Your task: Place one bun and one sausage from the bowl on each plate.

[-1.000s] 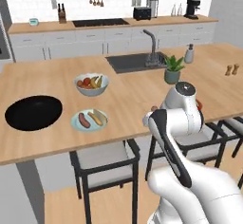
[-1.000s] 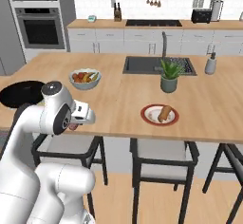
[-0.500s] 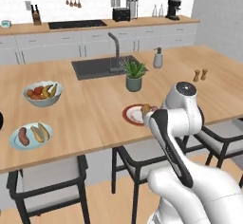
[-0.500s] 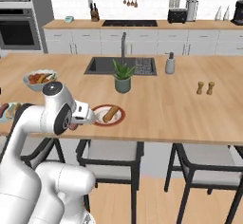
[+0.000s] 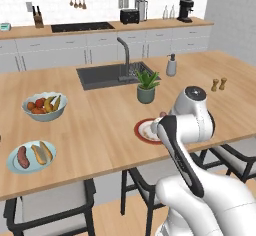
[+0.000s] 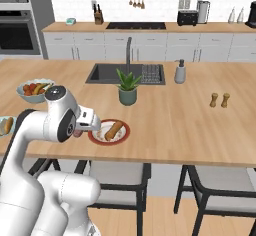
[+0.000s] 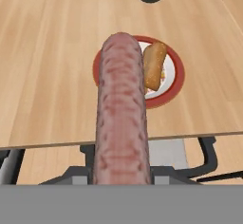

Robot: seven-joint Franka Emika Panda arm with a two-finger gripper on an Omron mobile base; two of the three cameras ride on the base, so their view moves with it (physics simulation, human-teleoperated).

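Red-rimmed plate [image 6: 109,132] now nearer; hand [image 7: 121,171] grips sausage [image 7: 121,118].

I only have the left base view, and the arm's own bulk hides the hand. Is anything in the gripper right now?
Observer: Yes. In the hand view the gripper is shut on a sausage, which points out ahead of the fingers.
Operator: Does the red-rimmed plate have its bun?
Observer: It does. One bun lies on the red-rimmed plate, with no sausage beside it yet.
Operator: Is the hand over that plate?
Observer: Not centred. The right base view puts the hand at the plate's left edge, on the robot's side of the counter.
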